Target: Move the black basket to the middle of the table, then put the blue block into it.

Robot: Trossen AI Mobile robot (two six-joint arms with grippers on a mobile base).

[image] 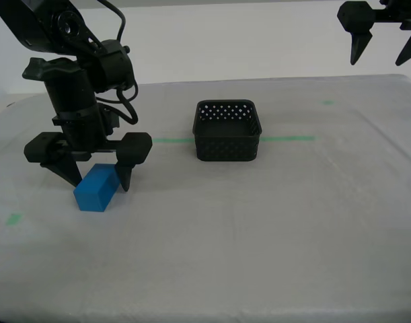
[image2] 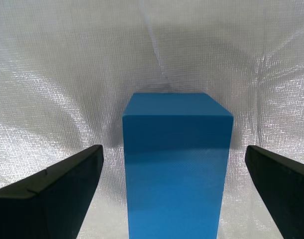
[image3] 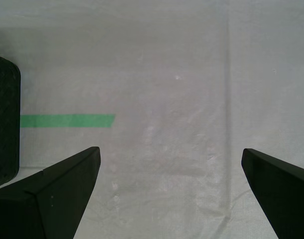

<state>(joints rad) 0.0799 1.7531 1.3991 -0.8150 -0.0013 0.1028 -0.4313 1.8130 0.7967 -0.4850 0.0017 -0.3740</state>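
Observation:
The blue block [image: 96,189] lies on the table [image: 259,242] toward the exterior view's left. My second gripper [image: 99,184] is lowered over it and open, a finger on each side. In the second wrist view the block [image2: 174,164] sits centred between the fingers of my second gripper [image2: 173,148], with a gap on both sides. The black basket [image: 228,148] stands empty near the table's middle, on the green tape line [image: 289,139]. My first gripper [image: 378,62] hangs open and empty high at the exterior view's upper right. The first wrist view shows my first gripper [image3: 170,149] over bare cloth, with a corner of the basket [image3: 2,124] in frame.
Small green tape bits lie on the cloth, one [image: 14,218] near the exterior view's left edge and another [image: 327,102] toward the table's far right. The green tape line [image3: 67,120] also shows in the first wrist view. The table's far edge runs behind the basket.

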